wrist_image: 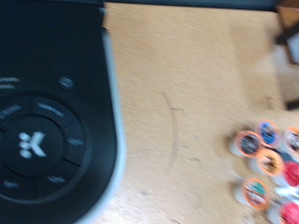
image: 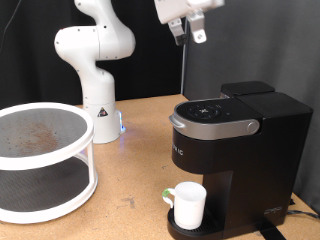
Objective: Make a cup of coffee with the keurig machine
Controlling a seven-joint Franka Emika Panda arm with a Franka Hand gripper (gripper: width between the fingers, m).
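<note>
Your gripper (image: 190,28) hangs high above the keurig machine (image: 235,145), holding nothing; how far its fingers are spread you cannot tell. The cup (image: 188,203) stands on the drip tray: likely light and smooth, best gripped across its sides.

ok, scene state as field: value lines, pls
claw: high above the keurig machine, nothing visible between its fingers
keurig machine: lid closed, at exterior view's right
cup: white, upright on the drip tray under the spout
pods: cluster on the table beside the machine, wrist view only
round rack: white, two-tier, exterior view's left
</note>
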